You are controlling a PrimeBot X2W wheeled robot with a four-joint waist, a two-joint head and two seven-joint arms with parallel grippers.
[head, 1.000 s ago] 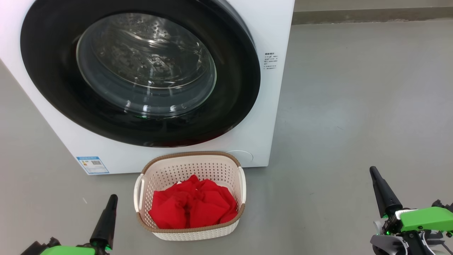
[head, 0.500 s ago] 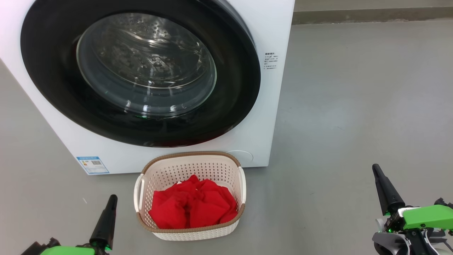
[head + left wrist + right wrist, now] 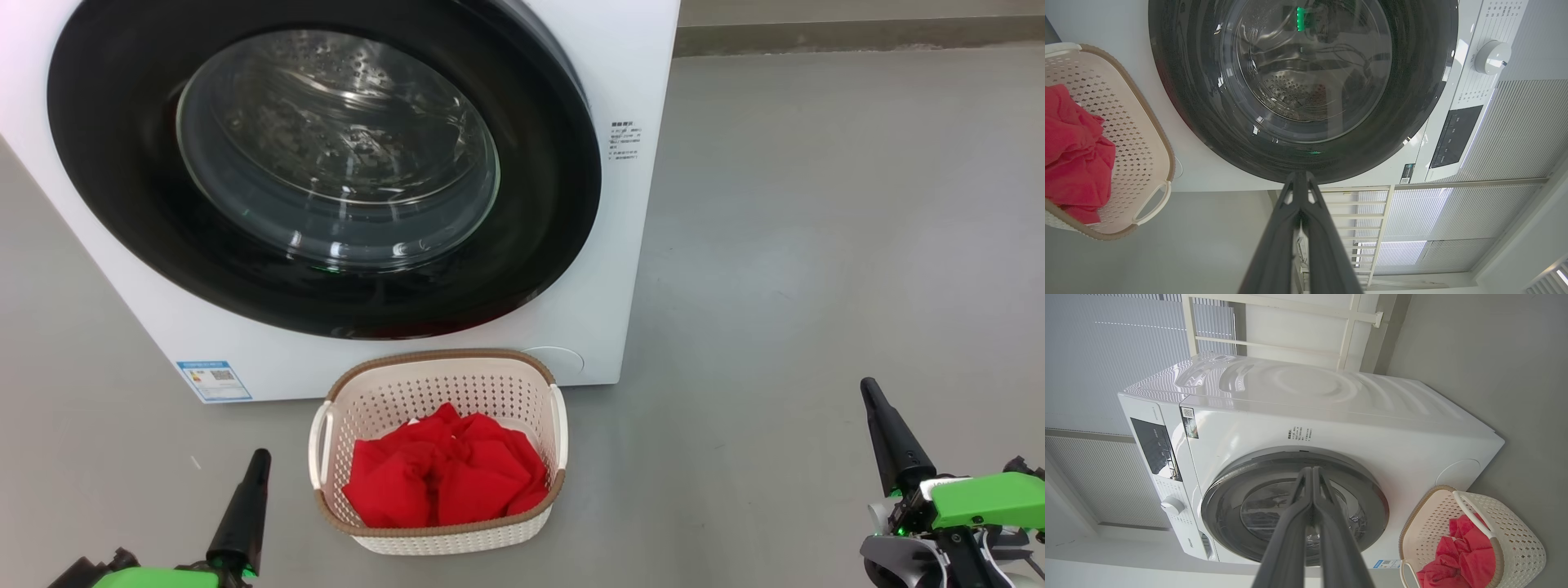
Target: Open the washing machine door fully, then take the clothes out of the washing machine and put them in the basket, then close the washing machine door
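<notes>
The white washing machine [image 3: 629,269] stands ahead with its round black-rimmed door [image 3: 539,204] flat against the front, closed; the drum behind the glass looks bare. On the floor before it sits the cream basket [image 3: 445,384] holding the red clothes [image 3: 445,478]. My left gripper [image 3: 260,457] is shut at the lower left, left of the basket, holding nothing. Far off at the lower right my right gripper [image 3: 869,388] is shut too, also empty. The door [image 3: 1425,81], basket [image 3: 1143,134] and clothes [image 3: 1073,155] appear past my left gripper [image 3: 1299,175]; my right gripper [image 3: 1312,470] points at the door [image 3: 1363,486].
Grey floor [image 3: 816,245] spreads wide to the machine's right. A blue label [image 3: 214,380] is stuck on the machine's lower left corner. A control panel and dial [image 3: 1492,57] sit above the door. White railing and blinds [image 3: 1412,228] stand beside the machine.
My right gripper has drifted slightly right and its tip a little higher in the head view. The left gripper, door, basket and clothes have not moved.
</notes>
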